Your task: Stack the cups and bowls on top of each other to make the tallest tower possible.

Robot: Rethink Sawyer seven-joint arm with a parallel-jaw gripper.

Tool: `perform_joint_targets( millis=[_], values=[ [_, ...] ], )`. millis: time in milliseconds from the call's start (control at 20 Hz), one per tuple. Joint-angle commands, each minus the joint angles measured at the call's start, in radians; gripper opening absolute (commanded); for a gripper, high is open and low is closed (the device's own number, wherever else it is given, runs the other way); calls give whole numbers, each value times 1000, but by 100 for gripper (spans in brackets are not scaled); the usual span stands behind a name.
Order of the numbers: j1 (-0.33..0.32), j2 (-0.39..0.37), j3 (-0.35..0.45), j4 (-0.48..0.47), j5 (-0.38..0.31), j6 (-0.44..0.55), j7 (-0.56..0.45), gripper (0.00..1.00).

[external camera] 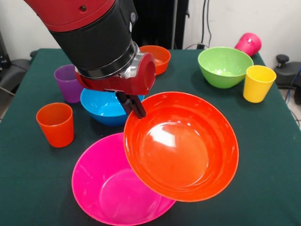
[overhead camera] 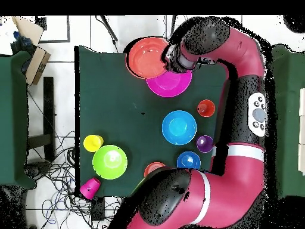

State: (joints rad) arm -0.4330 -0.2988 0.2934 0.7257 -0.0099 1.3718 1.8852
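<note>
The big orange bowl (external camera: 181,147) hung tilted over the pink bowl (external camera: 115,188), covering part of it. The pincer (external camera: 137,109) pinched its top-left rim tight. A blue bowl (external camera: 102,107) sat just behind.

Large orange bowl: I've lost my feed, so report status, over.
Gripper shut on large orange bowl rim, bowl tilted, overlapping pink bowl. No stack built. Medium blue bowl just behind gripper; magenta cup on its side.
</note>
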Motion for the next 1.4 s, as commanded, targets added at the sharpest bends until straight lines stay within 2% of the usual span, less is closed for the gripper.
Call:
perform_joint_targets(
  millis=[50, 200, 250, 1400],
  values=[
    [-5, 28, 94, 80, -56, -39, -315, 0],
    [-5, 29, 97, 75, -60, -34, -314, 0],
    [-6, 30, 100, 74, -64, -32, -312, 100],
    [-2, 37, 102, 49, -96, -29, -312, 100]
  ],
)
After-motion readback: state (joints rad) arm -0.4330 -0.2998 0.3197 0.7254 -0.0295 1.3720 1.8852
